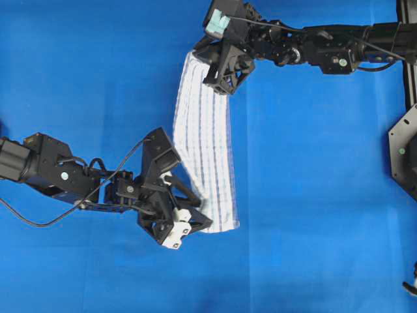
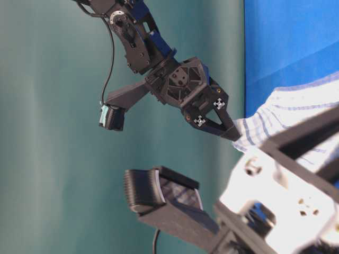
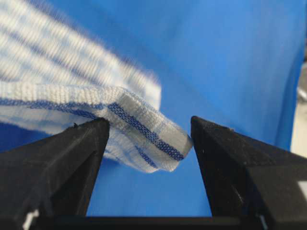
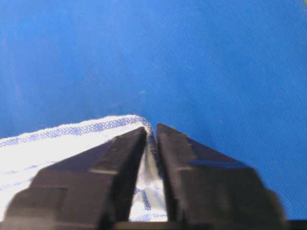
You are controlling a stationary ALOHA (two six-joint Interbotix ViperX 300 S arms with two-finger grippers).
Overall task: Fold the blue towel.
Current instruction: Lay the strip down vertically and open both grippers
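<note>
Towel point(image 1: 205, 140) lies as a long narrow strip on the blue sheet point(image 1: 313, 195) of the table, running between both claws. L claw point(image 3: 149, 139): fingers spread apart, towel's folded corner sits in the gap, touching the L finger point(image 3: 72, 158), its tip reaching the other; no grip. R claw point(image 4: 151, 143) at the strip's far end: fingers nearly together w/ a thin slit, towel edge caught in the slit. In side view that end is raised off the sheet.
</note>
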